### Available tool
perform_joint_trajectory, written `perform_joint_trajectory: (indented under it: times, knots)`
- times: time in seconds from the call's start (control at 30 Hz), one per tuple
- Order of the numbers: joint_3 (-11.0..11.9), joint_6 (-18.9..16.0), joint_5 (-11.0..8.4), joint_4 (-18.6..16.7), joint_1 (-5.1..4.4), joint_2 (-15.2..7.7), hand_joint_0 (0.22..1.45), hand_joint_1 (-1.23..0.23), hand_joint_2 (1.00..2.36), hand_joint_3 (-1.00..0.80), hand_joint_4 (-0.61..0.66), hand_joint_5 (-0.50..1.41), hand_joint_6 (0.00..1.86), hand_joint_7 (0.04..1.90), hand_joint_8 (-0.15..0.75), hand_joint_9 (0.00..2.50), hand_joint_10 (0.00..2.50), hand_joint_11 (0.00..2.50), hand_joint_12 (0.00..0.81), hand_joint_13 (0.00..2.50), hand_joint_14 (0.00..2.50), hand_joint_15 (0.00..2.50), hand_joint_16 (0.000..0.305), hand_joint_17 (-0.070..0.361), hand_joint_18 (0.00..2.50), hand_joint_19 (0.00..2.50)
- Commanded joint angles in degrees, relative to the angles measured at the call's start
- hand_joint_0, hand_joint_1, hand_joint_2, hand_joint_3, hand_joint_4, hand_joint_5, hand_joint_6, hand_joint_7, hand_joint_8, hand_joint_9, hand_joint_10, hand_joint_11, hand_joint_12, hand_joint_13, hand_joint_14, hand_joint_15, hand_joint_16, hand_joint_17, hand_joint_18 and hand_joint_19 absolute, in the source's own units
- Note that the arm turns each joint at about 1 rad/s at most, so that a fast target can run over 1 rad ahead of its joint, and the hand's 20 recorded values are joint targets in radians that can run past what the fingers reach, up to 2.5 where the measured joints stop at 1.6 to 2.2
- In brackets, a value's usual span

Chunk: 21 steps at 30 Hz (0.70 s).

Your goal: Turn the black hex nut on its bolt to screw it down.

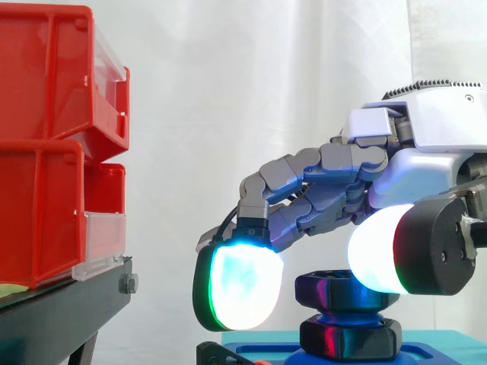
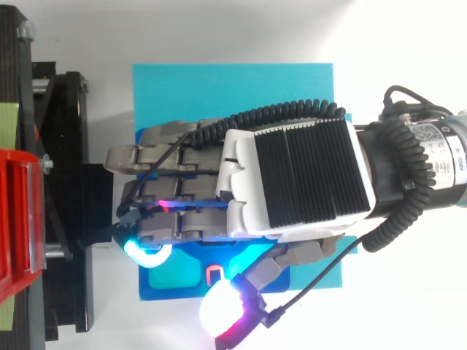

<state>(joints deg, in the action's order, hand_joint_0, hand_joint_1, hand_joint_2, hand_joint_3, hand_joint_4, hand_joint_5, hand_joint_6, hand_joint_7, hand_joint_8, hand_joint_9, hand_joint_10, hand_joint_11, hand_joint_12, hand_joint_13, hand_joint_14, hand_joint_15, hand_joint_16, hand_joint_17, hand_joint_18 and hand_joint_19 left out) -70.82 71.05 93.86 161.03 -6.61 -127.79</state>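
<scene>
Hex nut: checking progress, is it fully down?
Not down: hex nut sits above the black base piece, blue shaft showing between.

Two red plastic storage bins [image 1: 46,84] sit stacked on a black metal stand [image 1: 68,304] at the left, their clear plastic fronts [image 1: 103,242] facing right. A white curtain [image 1: 251,91] hangs behind.

Robot hand [image 1: 426,163] enters from right, low over black hex nut [image 1: 335,289]. Nut sits above a second black hex piece [image 1: 350,338] on blue base [image 1: 445,342]. Left: stacked red bins [image 1: 46,152] on black stand [image 1: 61,312]. White curtain [image 1: 228,91] behind.
</scene>
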Motion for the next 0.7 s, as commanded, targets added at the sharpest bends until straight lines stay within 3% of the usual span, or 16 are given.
perform_joint_trajectory:
  times: [0.0, 0.27, 0.67]
  knots:
    - [0.4, 0.8, 0.45, 0.2, 0.20, 0.0, 0.50, -0.54, 1.00, -0.50, 0.19, -0.12, 0.50, 1.02, 0.272, 0.51, 0.01, 0.34, 0.344, 0.28, 0.00, 0.05, 0.057, 0.128, 0.21, 0.29]
    - [3.3, 2.2, 2.12, 3.0, 0.55, 0.0, 0.50, -0.52, 1.00, -0.50, 0.20, -0.10, 0.50, 1.10, 0.281, 0.57, 0.02, 0.38, 0.347, 0.32, 0.00, 0.07, 0.057, 0.129, 0.25, 0.30]
    - [3.3, 2.4, 4.05, 3.7, 1.43, 0.0, 0.48, -0.44, 1.00, -0.50, 0.23, -0.07, 0.50, 1.11, 0.292, 0.63, 0.02, 0.36, 0.351, 0.34, 0.00, 0.07, 0.059, 0.134, 0.25, 0.31]
